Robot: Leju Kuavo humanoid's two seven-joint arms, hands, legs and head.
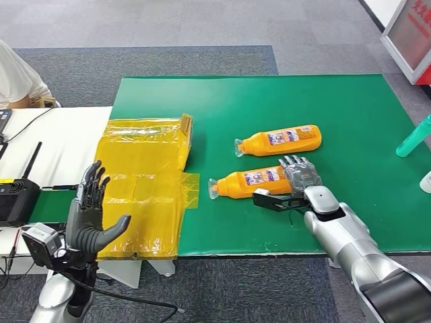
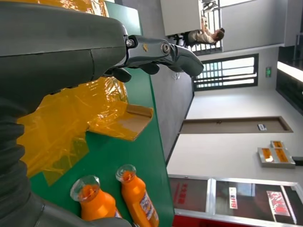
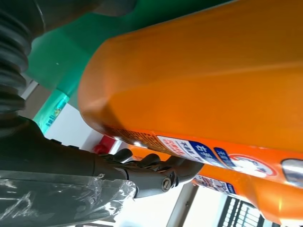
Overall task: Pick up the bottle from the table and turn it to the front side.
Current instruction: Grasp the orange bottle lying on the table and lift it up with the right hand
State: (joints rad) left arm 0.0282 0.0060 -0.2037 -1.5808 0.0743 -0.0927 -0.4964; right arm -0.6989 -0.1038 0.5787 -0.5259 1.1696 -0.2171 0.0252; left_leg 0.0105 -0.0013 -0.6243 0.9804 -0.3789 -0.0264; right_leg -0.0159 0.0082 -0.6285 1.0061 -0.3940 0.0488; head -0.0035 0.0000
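Second orange bottle (image 1: 279, 141) just beyond grasped bottle (image 1: 248, 181); yellow box (image 1: 145, 178) left.

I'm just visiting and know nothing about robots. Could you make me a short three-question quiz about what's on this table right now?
1. True or false: both orange bottles lie on their sides on the green mat.
2. Which bottle has the right hand reached? A) the near bottle B) the far bottle C) the teal bottle at the mat's edge
3. Fill in: the left hand is raised with fingers spread, in front of a box wrapped in ____ film.

Key: 1 true; 2 A; 3 yellow.
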